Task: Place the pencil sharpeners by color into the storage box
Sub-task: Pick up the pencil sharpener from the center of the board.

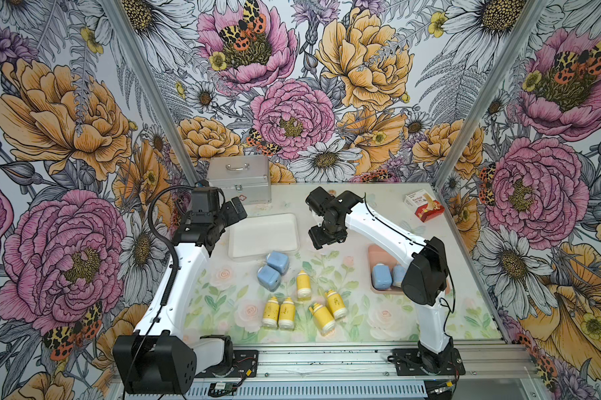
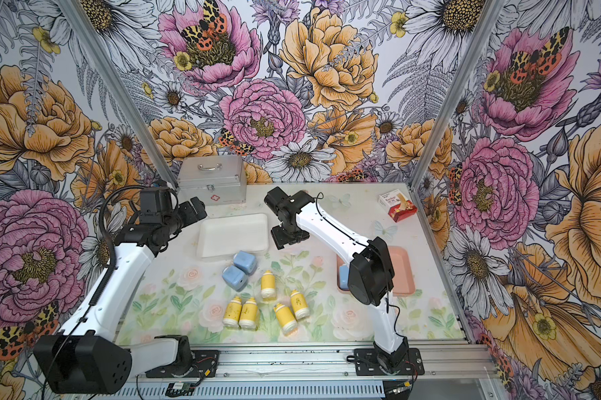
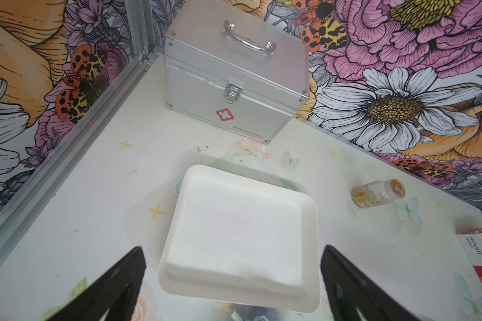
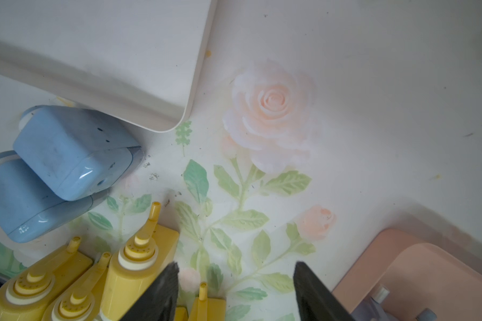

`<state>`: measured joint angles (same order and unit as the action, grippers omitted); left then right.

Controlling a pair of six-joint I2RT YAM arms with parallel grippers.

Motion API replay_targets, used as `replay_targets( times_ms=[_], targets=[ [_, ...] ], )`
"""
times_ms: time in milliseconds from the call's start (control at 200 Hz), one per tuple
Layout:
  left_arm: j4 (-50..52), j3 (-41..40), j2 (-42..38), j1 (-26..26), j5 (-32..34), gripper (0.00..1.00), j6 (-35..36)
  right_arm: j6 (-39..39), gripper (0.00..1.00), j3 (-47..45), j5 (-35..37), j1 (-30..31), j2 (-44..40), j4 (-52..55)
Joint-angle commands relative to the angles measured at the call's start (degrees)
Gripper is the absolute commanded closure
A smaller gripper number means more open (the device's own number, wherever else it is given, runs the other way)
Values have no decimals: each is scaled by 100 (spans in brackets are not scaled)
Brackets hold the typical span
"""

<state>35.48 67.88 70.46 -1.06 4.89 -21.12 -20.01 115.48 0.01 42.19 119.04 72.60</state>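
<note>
Right gripper: jaws apart, empty, frame centre. Left gripper: jaws wide, empty, by white tray. Blue sharpeners: two, just beside white tray. Yellow sharpeners: five, lower centre. Other blue pair: in pink tray, right.

Bare mat between white tray, pink tray

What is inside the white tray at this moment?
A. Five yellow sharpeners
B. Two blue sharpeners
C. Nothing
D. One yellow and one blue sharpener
C: in both top views the white tray is bare inside. The five yellow sharpeners lie on the table in front of it, and two blue sharpeners lie just outside its near edge.
</note>
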Motion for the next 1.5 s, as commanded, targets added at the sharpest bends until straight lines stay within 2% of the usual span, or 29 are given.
replay_targets(
  times_ms=[0, 881, 1496],
  targets=[
    [72, -43, -7, 122, 82, 1, -102, 150, 33, 315, -105, 83, 292, -107],
    [178, -11, 131, 411, 246, 1, -150, 1012, 37, 1358, -730, 830, 1499, -571],
    [178, 9, 109, 407, 122, 1, -140, 1438, 30, 1751, -1038, 973, 1844, -624]
  ],
)
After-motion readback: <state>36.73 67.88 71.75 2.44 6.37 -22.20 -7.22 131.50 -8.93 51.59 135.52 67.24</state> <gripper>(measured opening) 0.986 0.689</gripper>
